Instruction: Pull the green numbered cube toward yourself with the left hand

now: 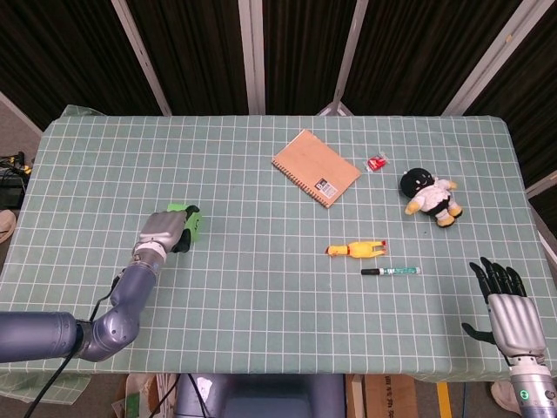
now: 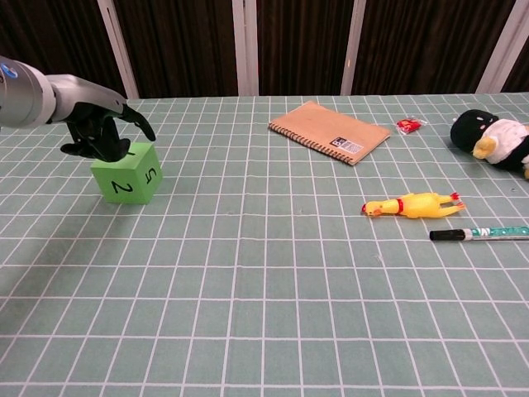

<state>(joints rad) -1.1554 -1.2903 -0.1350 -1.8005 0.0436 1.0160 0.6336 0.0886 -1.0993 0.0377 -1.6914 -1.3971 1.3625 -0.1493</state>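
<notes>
A worktop (image 1: 261, 261) covered in a pale green cloth with a white grid fills both views, with dark curtains and slanted metal posts behind it.

On the left side of the worktop sits the green numbered cube (image 2: 126, 174), flat on the cloth. The chest view shows a black 2 on its near face and a 5 on the face turned to the right. The left hand (image 2: 99, 128) reaches in from the left edge on a grey arm and rests over the top of the cube, its dark fingers curled down onto the upper far edge. From the head view the hand covers most of the cube, with only green slivers showing around it. The fingers are bent against the cube rather than wrapped round it; it looks like a hooking contact on top, not a full grip.

The right hand (image 1: 503, 300) hangs at the near right corner of the worktop, well apart from everything, fingers spread and holding nothing.

Across the middle and right lie other things: a brown spiral notebook (image 1: 315, 167) toward the far side, a small red packet (image 1: 377, 163) just beside it, a black and white plush toy (image 1: 429, 195) further right, a yellow rubber chicken (image 1: 355, 249) nearer the middle, and a marker pen (image 1: 391, 271) just in front of the chicken.
</notes>
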